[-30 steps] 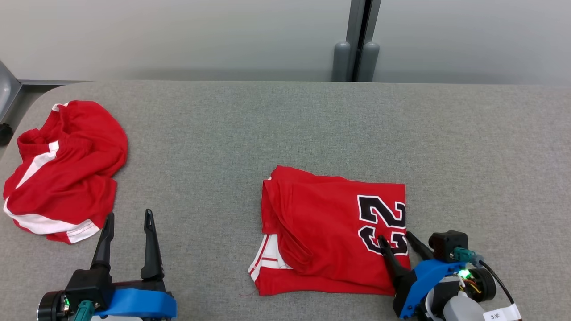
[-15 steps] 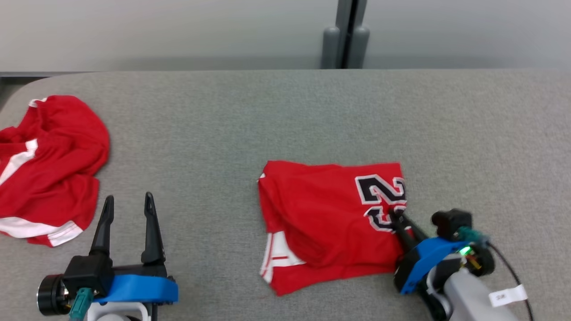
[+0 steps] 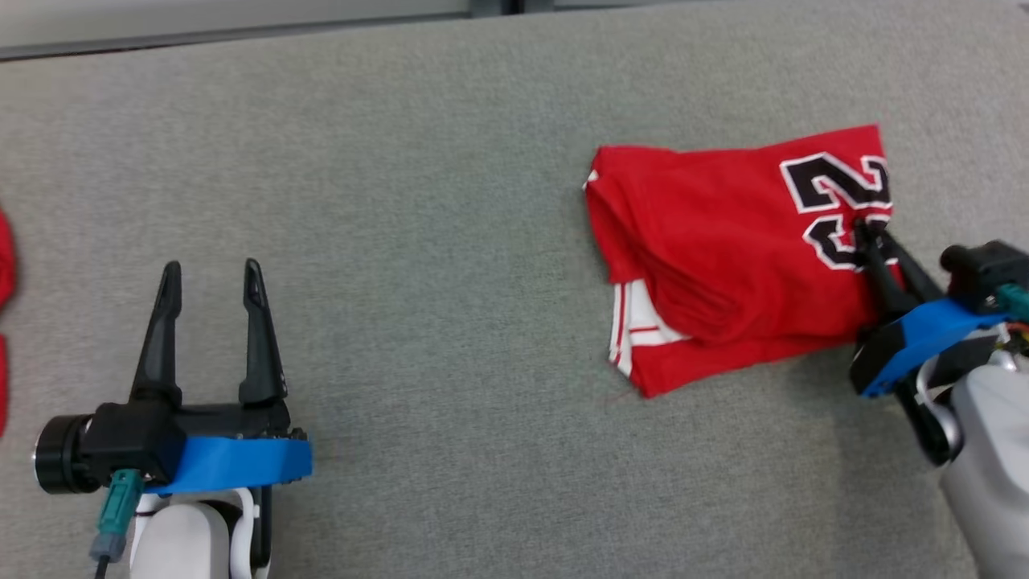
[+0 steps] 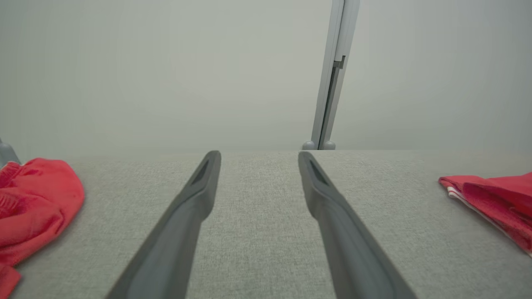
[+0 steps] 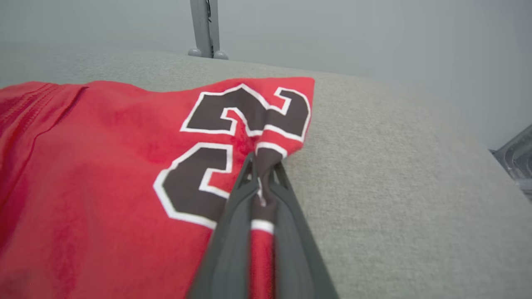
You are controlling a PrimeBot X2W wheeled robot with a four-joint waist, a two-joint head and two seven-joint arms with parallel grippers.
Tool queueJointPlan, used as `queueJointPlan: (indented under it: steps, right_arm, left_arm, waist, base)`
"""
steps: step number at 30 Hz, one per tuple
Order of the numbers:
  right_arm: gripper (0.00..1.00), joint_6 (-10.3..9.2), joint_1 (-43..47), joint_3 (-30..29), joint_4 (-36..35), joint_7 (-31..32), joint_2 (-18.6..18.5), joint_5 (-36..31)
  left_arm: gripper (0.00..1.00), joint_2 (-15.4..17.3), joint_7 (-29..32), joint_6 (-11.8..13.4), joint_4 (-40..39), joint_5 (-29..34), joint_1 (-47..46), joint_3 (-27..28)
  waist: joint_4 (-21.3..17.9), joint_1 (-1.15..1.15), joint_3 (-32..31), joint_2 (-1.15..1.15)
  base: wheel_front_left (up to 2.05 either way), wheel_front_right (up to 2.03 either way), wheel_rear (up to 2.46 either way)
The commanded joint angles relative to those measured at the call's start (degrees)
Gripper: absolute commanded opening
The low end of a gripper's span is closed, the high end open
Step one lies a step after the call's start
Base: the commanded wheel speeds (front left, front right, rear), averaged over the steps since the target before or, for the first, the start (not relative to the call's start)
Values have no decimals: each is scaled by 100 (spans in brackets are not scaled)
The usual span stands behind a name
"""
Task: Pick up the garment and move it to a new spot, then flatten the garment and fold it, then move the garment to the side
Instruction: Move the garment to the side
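The folded red garment [image 3: 723, 241] lies on the right part of the grey table [image 3: 442, 201], toward the table's far edge, with its black number print [image 3: 832, 197] facing up at its right end. The right end effector [image 3: 870, 235] reaches in from the table's right side. Its fingers are pressed together on a pinch of the garment's right edge at the lower digit, and the cloth bunches up between them. The left end effector [image 3: 211, 269] hovers over the table's near-left part, fingers spread with bare table showing between them. A crumpled red cloth [image 4: 33, 199] sits at the table's left edge.
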Motion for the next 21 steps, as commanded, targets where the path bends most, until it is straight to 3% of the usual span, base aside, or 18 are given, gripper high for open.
queueJointPlan:
  steps: [1, 14, 21]
  right_arm:
    - [0, 0, -126, -47, -133, 29, -143, -12]
    - [0, 0, -820, 5, -783, 298, -516, -105]
    - [0, 0, -1321, -163, -852, 639, -1136, -245]
  left_arm:
    - [100, 20, -14, -24, -82, 62, -138, 41]
    - [100, 58, -13, -91, -503, 209, -456, 31]
    - [100, 90, -13, -92, -707, 257, -507, 35]
  waist:
    - [-62, -2, 119, 0]
    - [-119, -2, 649, 0]
    - [-88, -2, 1018, 0]
  base:
    - [0, 0, 0]
    - [0, 0, 0]
    - [0, 0, 0]
